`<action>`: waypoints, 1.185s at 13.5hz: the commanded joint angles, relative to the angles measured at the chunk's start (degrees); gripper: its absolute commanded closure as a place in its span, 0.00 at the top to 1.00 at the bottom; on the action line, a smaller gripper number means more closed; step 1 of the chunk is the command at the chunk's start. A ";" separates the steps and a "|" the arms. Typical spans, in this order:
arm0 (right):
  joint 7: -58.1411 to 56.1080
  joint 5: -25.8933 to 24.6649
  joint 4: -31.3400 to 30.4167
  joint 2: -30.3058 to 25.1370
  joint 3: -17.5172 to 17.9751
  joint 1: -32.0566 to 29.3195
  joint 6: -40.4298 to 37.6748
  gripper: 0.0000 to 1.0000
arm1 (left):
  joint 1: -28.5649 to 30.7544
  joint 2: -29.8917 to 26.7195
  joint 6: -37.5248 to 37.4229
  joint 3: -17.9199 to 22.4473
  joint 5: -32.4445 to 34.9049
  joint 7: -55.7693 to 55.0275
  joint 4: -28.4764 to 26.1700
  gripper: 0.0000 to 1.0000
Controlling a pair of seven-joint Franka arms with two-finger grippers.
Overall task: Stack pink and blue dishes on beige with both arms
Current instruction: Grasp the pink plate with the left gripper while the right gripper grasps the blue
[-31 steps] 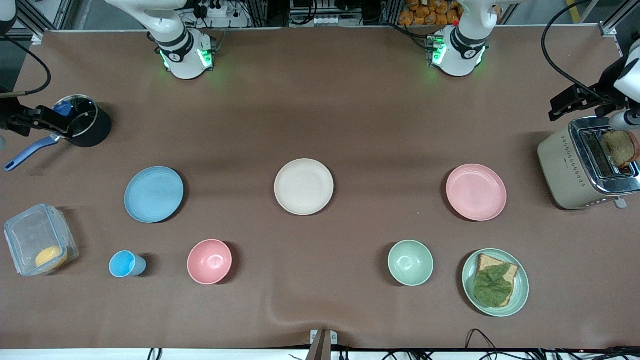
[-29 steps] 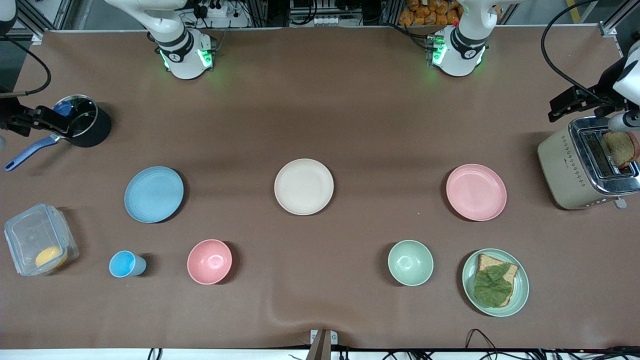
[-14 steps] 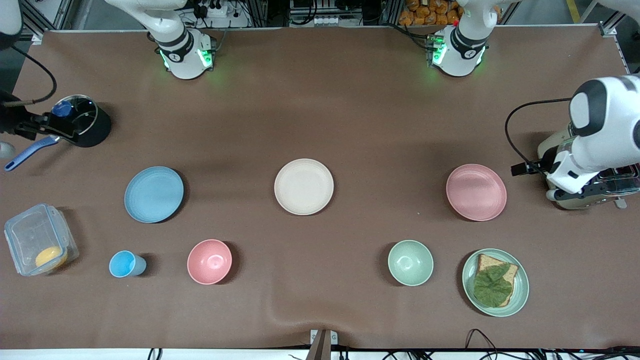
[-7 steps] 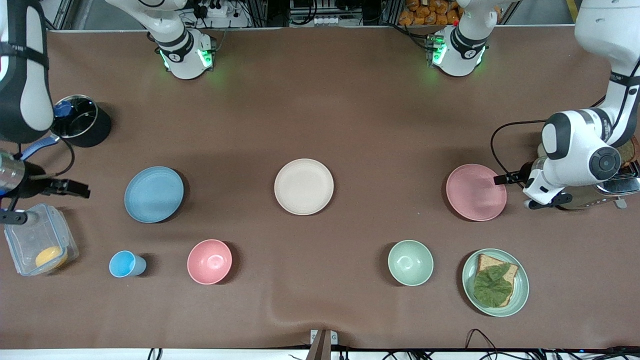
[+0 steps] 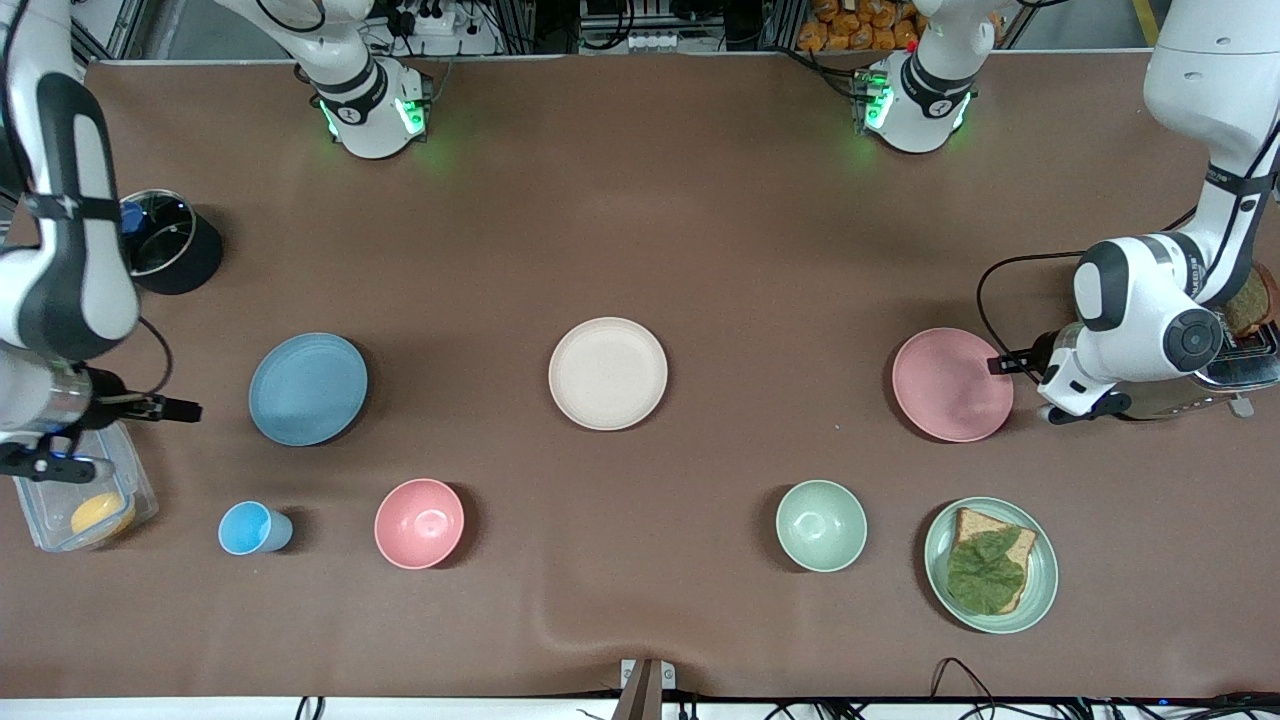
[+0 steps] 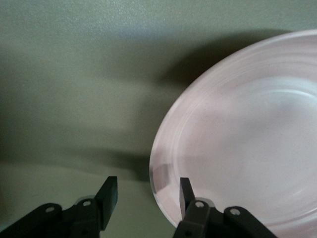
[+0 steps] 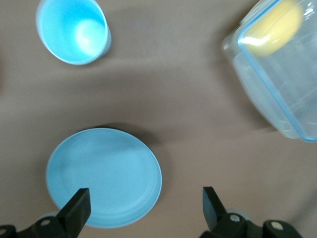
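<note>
The beige plate [image 5: 607,373] lies bare at mid-table. The pink plate [image 5: 952,384] lies toward the left arm's end. My left gripper [image 5: 1005,363] is low at its rim on the toaster side. In the left wrist view the left gripper [image 6: 147,194] is open, and the rim of the pink plate [image 6: 237,139] runs between its fingers, untouched. The blue plate [image 5: 307,388] lies toward the right arm's end. My right gripper [image 5: 180,408] hangs beside it over the mat. It is wide open [image 7: 144,207], with the blue plate [image 7: 104,176] ahead of its fingers.
A toaster [image 5: 1150,400] with a bread slice [image 5: 1255,300] stands under the left arm. Nearer the camera are a green bowl [image 5: 821,525], a green plate [image 5: 935,560] with a sandwich, a pink bowl [image 5: 419,523] and a blue cup [image 5: 250,527]. A clear box [image 5: 80,500] and a black pot [image 5: 165,240] sit by the right arm.
The left gripper swung from the toaster down to the pink plate's rim. The right gripper left the pot and came beside the blue plate. No dish has moved.
</note>
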 commanded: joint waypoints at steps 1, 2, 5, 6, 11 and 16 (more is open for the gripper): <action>-1.98 0.70 -8.70 -1.34 0.85 -2.45 4.74 1.00 | 0.58 1.06 0.66 -0.48 0.14 0.36 0.74 0.51; -3.47 1.92 -10.29 -0.82 0.85 -3.16 6.75 1.00 | 0.41 1.41 0.66 -0.48 0.14 0.27 0.92 0.45; -4.10 2.38 -18.80 -0.55 0.85 -3.69 19.11 1.00 | 0.50 2.12 0.74 -0.48 -1.52 0.36 1.27 0.07; -4.10 2.38 -21.53 0.15 0.85 -3.69 23.60 1.00 | 0.41 2.12 0.74 -0.57 -1.53 0.27 1.27 0.00; -4.10 2.38 -24.19 2.18 0.85 -3.60 27.51 0.54 | 0.67 -1.64 -4.41 -3.20 -3.10 2.20 1.27 0.00; -7.52 2.38 -24.10 1.74 0.85 -3.60 27.42 0.00 | 0.15 -9.74 -19.62 -13.46 -7.59 -2.26 7.75 0.00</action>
